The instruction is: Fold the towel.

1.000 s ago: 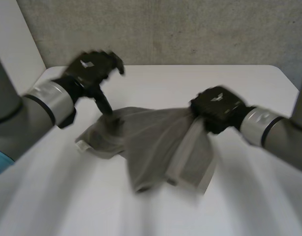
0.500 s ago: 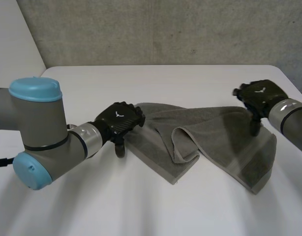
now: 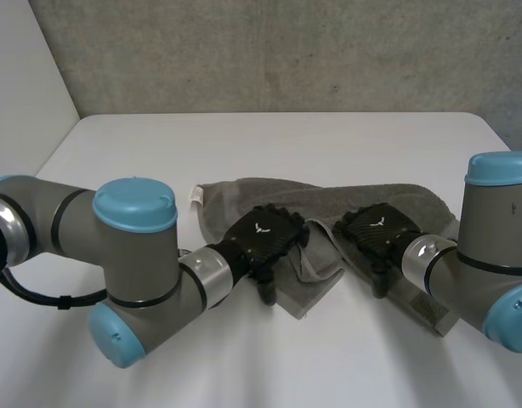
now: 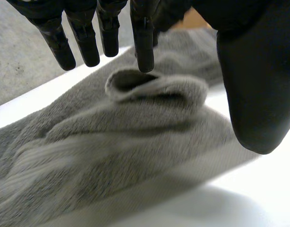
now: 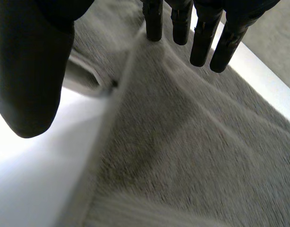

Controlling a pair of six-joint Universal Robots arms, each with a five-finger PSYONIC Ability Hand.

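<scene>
Tabletop (image 3: 329, 144), white, carries everything. Both grey arms bend in low across its near side, the left arm (image 3: 133, 255) and the right arm (image 3: 490, 246), each with its light-blue caps.

A grey towel (image 3: 346, 204) lies rumpled across the middle of the tabletop, with a flap doubled over along its near edge.

The left hand (image 3: 261, 240) moves just above that near edge at the doubled flap. In its wrist view its fingers (image 4: 142, 42) are straight, the thumb spread well apart, and nothing is gripped; a raised loop of towel (image 4: 135, 142) lies at the fingertips. The right hand (image 3: 376, 234) moves just beside it, nearer the towel's right end, likewise spread flat with straight fingers (image 5: 153, 19) over the pile (image 5: 192, 142), holding nothing.

A small white tag (image 3: 195, 195) sticks out at the far left corner; its writing cannot be read.

Half a second ago the hands stood at the towel's outer ends; now both are near its middle.
</scene>
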